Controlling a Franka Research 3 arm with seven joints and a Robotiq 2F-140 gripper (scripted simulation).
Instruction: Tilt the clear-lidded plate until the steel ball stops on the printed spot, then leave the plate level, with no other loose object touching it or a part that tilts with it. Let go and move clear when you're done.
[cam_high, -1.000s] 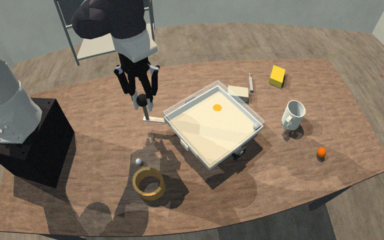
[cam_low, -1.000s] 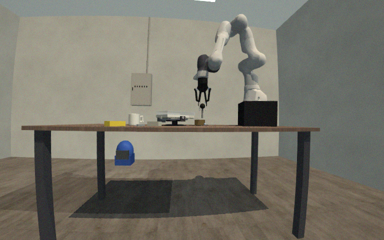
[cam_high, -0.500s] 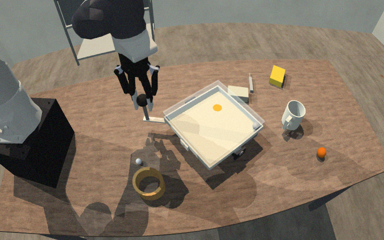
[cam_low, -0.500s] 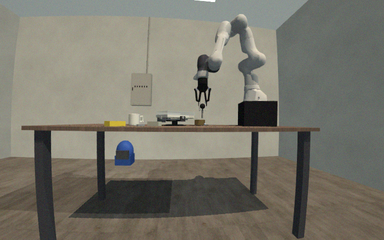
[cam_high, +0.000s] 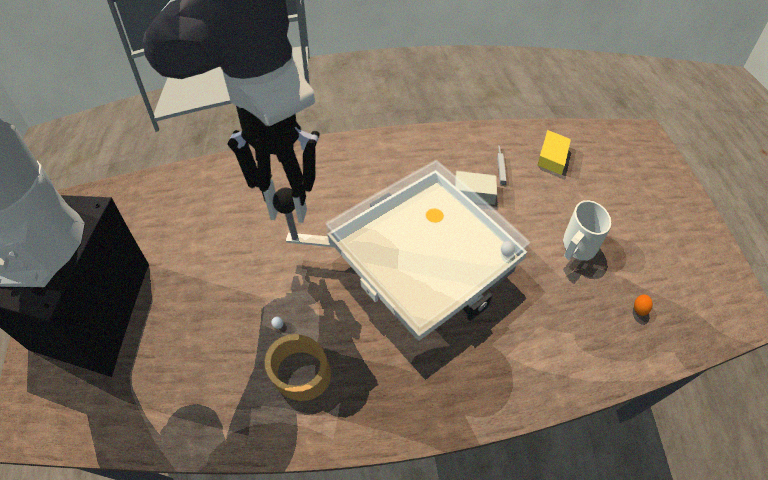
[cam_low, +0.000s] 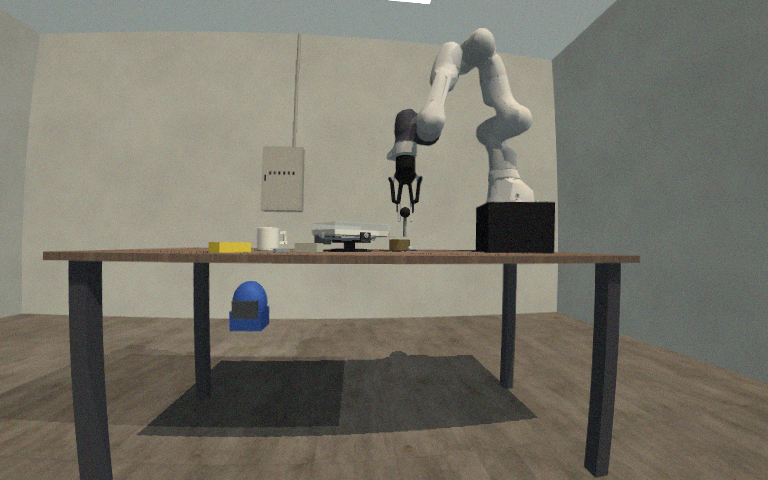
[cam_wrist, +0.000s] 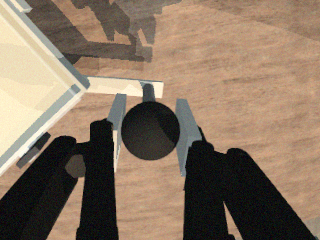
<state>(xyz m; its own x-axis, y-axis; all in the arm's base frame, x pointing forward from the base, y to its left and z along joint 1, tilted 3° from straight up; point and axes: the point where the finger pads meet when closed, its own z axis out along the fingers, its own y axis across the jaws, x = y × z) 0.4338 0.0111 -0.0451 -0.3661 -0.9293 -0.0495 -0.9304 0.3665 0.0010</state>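
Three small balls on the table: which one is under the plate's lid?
The steel ball in the plate's right corner. The other grey ball lies by the yellow ring; the orange ball sits past the mug.

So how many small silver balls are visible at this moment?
2. One ball sits under the lid in the plate's corner nearest the mug; the other lies loose on the table beside the yellow ring. None seems hidden.

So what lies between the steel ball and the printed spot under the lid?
Top view: bare cream plate floor between the steel ball in the corner and the printed spot.
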